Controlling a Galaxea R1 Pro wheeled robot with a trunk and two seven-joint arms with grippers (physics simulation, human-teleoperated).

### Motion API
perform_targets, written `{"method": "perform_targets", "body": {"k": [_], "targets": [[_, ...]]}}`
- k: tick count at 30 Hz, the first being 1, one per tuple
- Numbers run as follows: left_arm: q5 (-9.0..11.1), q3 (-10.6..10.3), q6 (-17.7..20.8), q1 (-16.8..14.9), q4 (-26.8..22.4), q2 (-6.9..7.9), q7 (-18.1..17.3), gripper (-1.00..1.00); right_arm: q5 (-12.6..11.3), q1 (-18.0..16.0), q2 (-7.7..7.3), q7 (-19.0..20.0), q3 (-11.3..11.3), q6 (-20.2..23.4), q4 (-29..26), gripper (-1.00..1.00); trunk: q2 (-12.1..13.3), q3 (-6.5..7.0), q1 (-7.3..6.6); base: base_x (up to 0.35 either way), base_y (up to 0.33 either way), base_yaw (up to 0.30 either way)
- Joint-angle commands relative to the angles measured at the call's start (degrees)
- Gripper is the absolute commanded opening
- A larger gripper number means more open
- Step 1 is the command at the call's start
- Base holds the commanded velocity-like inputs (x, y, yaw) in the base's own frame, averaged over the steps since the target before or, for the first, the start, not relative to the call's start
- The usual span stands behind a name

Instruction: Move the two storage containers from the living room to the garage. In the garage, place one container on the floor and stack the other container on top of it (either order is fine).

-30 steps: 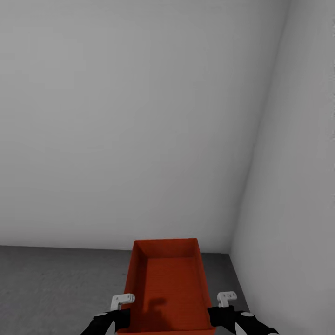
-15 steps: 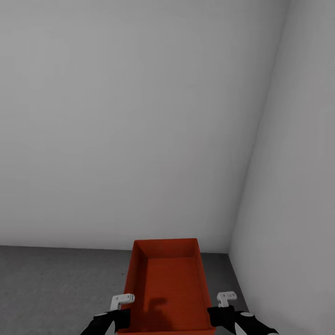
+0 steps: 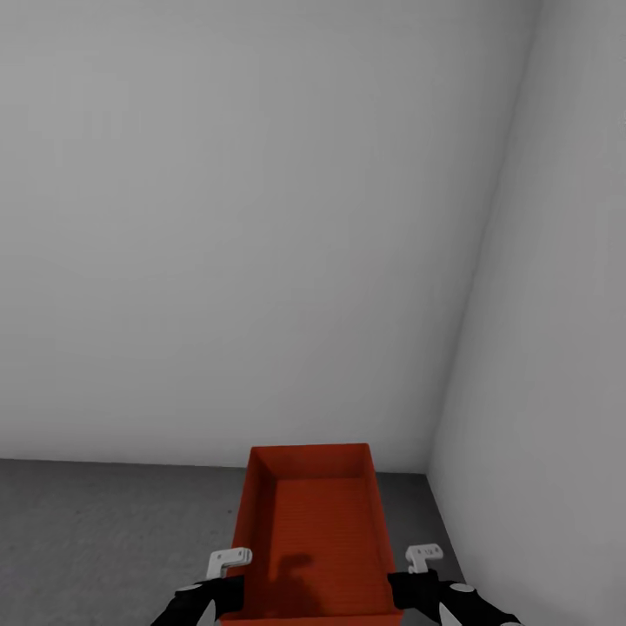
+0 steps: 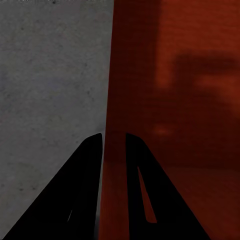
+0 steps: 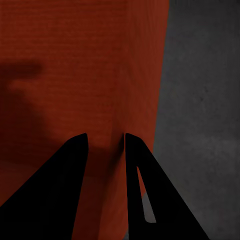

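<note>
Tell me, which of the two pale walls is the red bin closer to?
The storage container sits nearer the side wall on the robot's right, by the corner. The back wall lies beyond its far end, across a strip of floor.

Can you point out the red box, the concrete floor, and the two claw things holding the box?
Storage container (image 3: 317, 530): head view, its inside bottom.
Floor (image 3: 104, 539): head view, bare grey concrete.
Left end effector (image 4: 114, 142): left wrist view, between fingertips.
Right end effector (image 5: 106, 141): right wrist view, between fingertips.

From the head we look steeply down over the storage container (image 3: 309, 530) toward the garage corner. Our wrist cameras sit close against its side walls, sharing it and the floor (image 4: 50, 75).
</note>
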Motion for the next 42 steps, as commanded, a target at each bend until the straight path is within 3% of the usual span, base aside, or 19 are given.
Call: {"method": "perform_targets", "body": {"k": [1, 32, 39, 42], "targets": [[0.5, -0.8, -2.5, 0.0, -0.2, -0.10, 0.3, -1.00, 0.8, -0.1, 0.02, 0.3, -1.1, 1.2, 0.3, -1.00, -0.1, -0.10, 0.02, 0.000, 0.000, 0.000], [0.5, -0.8, -2.4, 0.0, -0.2, -0.10, 0.3, -1.00, 0.9, -0.1, 0.00, 0.1, -1.2, 1.0, 0.9, -1.00, -0.1, -0.16, 0.02, 0.000, 0.000, 0.000], [0.5, -0.8, -2.4, 0.0, -0.2, -0.11, 0.3, -1.00, 1.0, -0.1, 0.00, 0.1, -1.2, 1.0, 0.9, -1.00, -0.1, -0.65, 0.02, 0.000, 0.000, -0.063], [0.5, -0.8, -2.4, 0.0, -0.2, -0.12, 0.3, -1.00, 1.0, -0.1, 0.00, 0.1, -1.1, 1.0, 0.9, -1.00, -1.3, -1.46, 0.68, 0.000, 0.000, -0.086]]}}
